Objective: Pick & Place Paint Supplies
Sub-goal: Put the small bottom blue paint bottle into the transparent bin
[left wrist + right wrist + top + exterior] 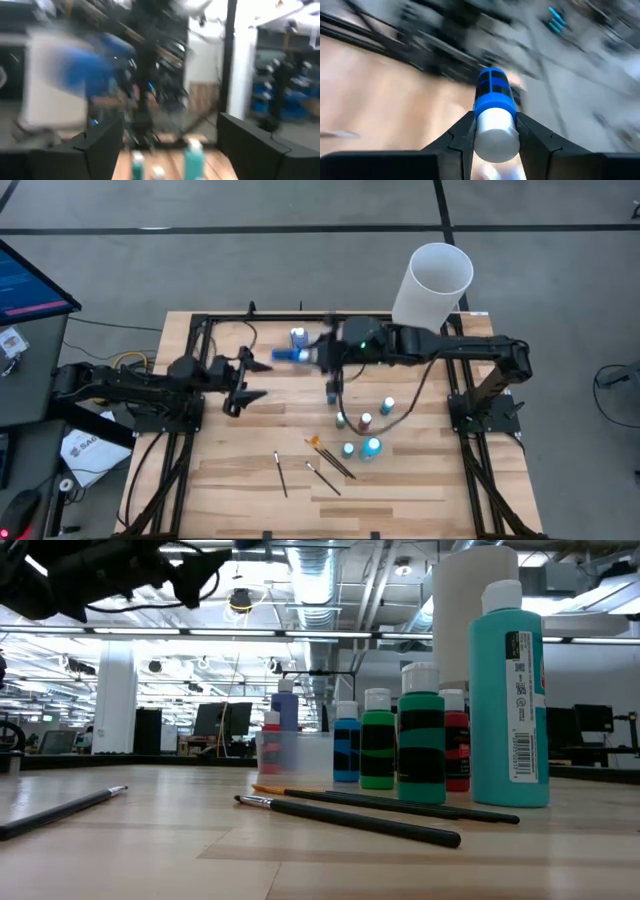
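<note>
1. On the left we see the left gripper [243, 383] over bare wood with its fingers spread wide and nothing between them. If it swings inward while the other arm is busy, the two arms could knock together.
2. Toward the middle, the right gripper [318, 355] holds a blue bottle [291, 355] sideways above the table, its fingers pinching the bottle near the pale cap [494, 135]. We judge that the smooth, round body could slip out or twist during a fast move.
3. Just beside it stands a clear cup [299, 337] with another bottle inside; a careless drop could tip it.
4. Nearer the front, the other bottles [366, 423] stand in a loose cluster, with the brushes [331, 459] lying flat next to them. A low sweep could scatter them.
5. At the far right corner a tall white tube [432, 286] stands close to the arm's elbow, so we think it could be toppled.
</note>
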Robot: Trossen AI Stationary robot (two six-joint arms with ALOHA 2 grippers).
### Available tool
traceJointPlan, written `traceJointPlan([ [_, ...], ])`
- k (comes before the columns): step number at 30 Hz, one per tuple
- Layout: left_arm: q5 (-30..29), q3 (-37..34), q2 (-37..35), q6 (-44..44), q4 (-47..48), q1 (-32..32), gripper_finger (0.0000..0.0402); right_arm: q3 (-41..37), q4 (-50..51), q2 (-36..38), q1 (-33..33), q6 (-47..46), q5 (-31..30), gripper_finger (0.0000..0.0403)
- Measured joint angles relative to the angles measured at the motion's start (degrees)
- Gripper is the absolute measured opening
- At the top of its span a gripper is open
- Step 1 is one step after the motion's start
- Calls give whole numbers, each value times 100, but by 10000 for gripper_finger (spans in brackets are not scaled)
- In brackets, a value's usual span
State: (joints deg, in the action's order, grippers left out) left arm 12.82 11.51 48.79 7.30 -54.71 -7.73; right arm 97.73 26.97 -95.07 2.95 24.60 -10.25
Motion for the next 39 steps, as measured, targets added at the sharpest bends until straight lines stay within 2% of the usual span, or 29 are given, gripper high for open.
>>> traceJointPlan([
  [2,26,-2,1,53,420,6,310,5,376,88,217,-7,-603,111],
  [4,-7,-4,1,61,811,2,311,5,798,109,496,-105,-891,111],
  [9,-140,-4,1,69,1509,0,297,5,1703,-28,1219,-589,-746,111],
  [15,-364,-7,1,70,2016,-9,276,3,2303,-617,1802,-657,-609,111],
  [20,-380,-7,-3,69,2026,-11,257,225,2517,-1265,1930,-590,-292,111],
  [29,-443,-44,-333,31,2385,-39,208,1564,3418,-2506,1877,-299,-308,111],
  [32,-478,-170,-865,58,2347,-39,178,1985,3716,-2824,1881,-297,-305,111],
  [35,-570,-348,-1742,-84,2305,-39,141,2209,3942,-3050,1892,-218,-324,111],
  [39,-1143,-764,-3013,-364,2325,-39,86,2348,3963,-3185,1884,-129,-309,111],
])
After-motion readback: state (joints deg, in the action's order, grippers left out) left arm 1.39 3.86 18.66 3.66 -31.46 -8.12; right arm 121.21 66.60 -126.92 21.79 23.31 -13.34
